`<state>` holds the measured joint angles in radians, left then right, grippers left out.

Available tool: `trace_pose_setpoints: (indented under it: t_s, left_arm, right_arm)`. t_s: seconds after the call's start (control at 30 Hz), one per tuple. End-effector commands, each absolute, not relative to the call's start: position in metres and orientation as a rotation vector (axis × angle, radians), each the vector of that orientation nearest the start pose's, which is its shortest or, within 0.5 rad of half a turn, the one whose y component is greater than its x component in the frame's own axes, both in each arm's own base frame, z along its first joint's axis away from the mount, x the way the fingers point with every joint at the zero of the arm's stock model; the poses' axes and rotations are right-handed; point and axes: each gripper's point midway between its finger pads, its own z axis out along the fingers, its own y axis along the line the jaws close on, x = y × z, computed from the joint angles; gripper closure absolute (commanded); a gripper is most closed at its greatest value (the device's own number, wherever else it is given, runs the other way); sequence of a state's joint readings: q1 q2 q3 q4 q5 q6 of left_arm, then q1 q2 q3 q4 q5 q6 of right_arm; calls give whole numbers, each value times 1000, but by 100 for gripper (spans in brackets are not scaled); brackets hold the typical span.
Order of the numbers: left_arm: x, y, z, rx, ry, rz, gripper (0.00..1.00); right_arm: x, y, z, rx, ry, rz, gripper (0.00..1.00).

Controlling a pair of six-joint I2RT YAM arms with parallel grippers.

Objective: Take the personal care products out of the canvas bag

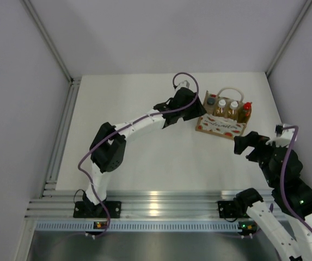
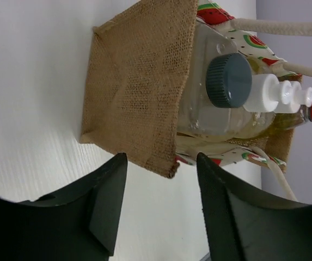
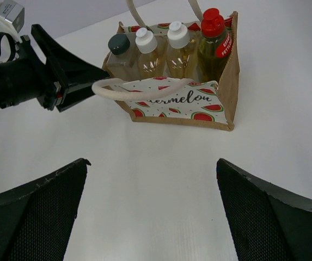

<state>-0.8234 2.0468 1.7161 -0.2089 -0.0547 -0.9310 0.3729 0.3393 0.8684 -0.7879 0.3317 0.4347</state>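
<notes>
The canvas bag (image 1: pixel 221 126) stands upright at the table's back right, its watermelon-printed white panel facing the arms. It holds the personal care products in a row: a clear bottle with dark cap (image 1: pixel 212 101), two amber bottles with white caps (image 1: pixel 222 104) (image 1: pixel 234 105), and a yellow bottle with red cap (image 1: pixel 247 106). My left gripper (image 1: pixel 198 112) is open and empty at the bag's left end; in the left wrist view (image 2: pixel 161 160) the burlap side (image 2: pixel 139 92) lies just ahead. My right gripper (image 1: pixel 246 142) is open and empty, in front of the bag (image 3: pixel 183 103), well apart.
One cream loop handle (image 3: pixel 145 89) droops over the bag's front panel, near my left gripper's fingers (image 3: pixel 85 81). The other handle (image 1: pixel 231 90) stands behind the bottles. Grey walls enclose the white table (image 1: pixel 145 152) at the back and both sides.
</notes>
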Motion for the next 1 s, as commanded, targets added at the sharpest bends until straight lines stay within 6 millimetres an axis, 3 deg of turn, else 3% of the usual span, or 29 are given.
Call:
trace_pose_setpoints:
  t_s: [0.0, 0.03, 0.13, 0.2, 0.27, 0.4, 0.57, 0.67, 0.8, 0.83, 0.87, 0.93, 0.97]
  left_arm:
    - [408, -458, 176, -181, 2210, -940, 43]
    - [408, -458, 174, -185, 2213, -934, 54]
    - [409, -458, 167, -195, 2221, -921, 67]
    - [410, -457, 163, -195, 2226, -912, 68]
    - [410, -457, 162, -188, 2227, -908, 83]
    - [407, -456, 148, -189, 2257, -895, 100]
    - [404, -452, 131, -189, 2287, -865, 100]
    - [403, -451, 125, -189, 2296, -850, 100]
    - [405, -448, 124, -184, 2291, -833, 100]
    - [405, -448, 124, -182, 2290, -830, 100]
    - [405, -447, 124, -181, 2289, -828, 100]
    - [405, -447, 126, -180, 2287, -827, 100]
    - [405, -446, 126, -181, 2286, -825, 100]
  right_arm:
    - [180, 32, 278, 248, 1804, 285, 1]
    - [180, 32, 279, 248, 1803, 287, 1]
    - [181, 32, 280, 244, 1806, 281, 1]
    - [183, 32, 280, 247, 1811, 275, 0]
    - [186, 33, 279, 248, 1820, 267, 1]
    - [199, 41, 285, 240, 1831, 279, 0]
    - [234, 65, 294, 179, 1907, 292, 3]
    - [263, 75, 284, 159, 1983, 249, 9]
    - [301, 86, 291, 161, 1997, 213, 21]
    - [315, 89, 280, 166, 2036, 177, 23]
    - [324, 91, 290, 167, 2025, 177, 25]
    - [343, 99, 280, 161, 2071, 159, 31]
    - [351, 102, 288, 170, 2057, 166, 33]
